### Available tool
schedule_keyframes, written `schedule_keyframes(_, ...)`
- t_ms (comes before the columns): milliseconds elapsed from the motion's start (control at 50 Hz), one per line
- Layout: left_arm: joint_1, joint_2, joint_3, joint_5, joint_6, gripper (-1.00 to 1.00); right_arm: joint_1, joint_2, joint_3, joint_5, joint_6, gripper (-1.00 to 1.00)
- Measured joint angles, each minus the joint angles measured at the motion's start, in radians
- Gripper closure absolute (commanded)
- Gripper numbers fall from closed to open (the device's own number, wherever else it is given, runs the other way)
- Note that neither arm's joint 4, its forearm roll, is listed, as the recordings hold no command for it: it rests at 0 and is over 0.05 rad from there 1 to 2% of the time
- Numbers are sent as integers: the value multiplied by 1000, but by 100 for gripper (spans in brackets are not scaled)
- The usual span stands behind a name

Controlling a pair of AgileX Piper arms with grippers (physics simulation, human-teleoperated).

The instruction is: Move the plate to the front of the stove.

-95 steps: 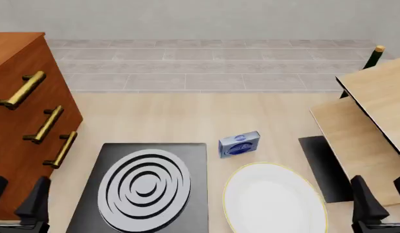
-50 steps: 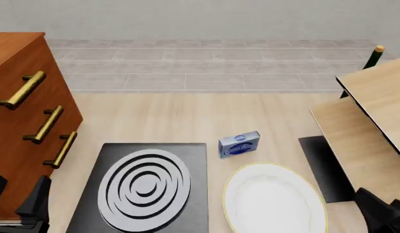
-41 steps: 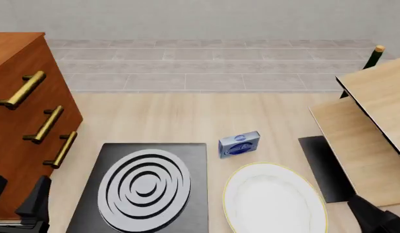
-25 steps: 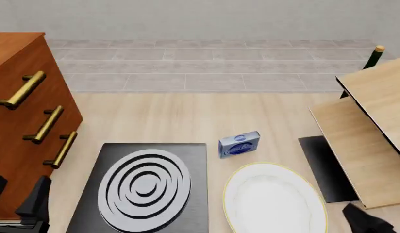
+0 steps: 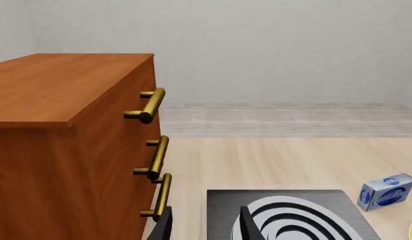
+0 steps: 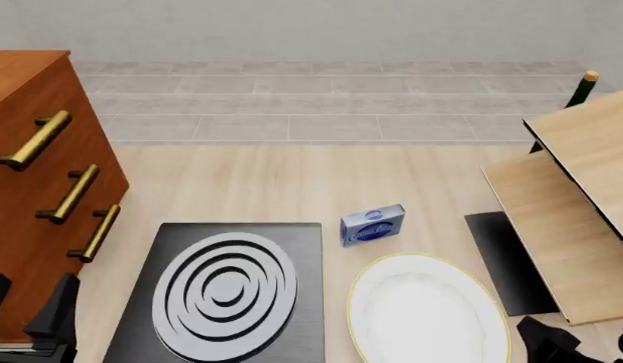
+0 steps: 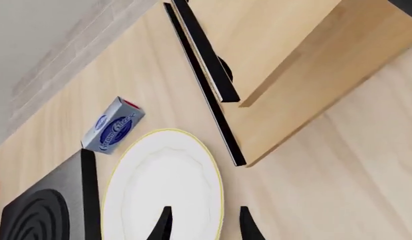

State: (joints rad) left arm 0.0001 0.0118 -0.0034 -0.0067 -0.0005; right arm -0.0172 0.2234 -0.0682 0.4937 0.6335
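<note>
- Right gripper (image 7: 202,225): fingers parted, grasping nothing, poised over the near rim of the plate (image 7: 164,185).
- Left gripper (image 5: 204,225): fingers apart, idle beside the drawer cabinet (image 5: 72,150).
- Plate: flat on the table, just right of the stove (image 6: 226,291), near the blue box (image 6: 372,224); not yet lifted or moved.

**Lettering on the small box only**

The one printed thing is a small blue-and-white box (image 6: 372,224) on the counter (image 6: 291,181), behind the plate (image 6: 428,310). Its face carries a blue oval label with white script, seen also in the right wrist view (image 7: 113,127), but the words are too blurred to read.
</note>
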Motion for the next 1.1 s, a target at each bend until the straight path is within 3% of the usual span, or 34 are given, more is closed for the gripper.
schedule_keyframes(280, 0, 0, 0, 0, 0, -100, -20, 197, 44, -192, -3, -100)
schedule_keyframes(580, 0, 0, 0, 0, 0, -100, -28, 381, 63, -338, 0, -100)
schedule_keyframes(820, 0, 0, 0, 0, 0, -100, -16, 470, 66, -388, 10, -100)
schedule_keyframes(1100, 0, 0, 0, 0, 0, -100, 14, 488, 68, -381, 28, -100)
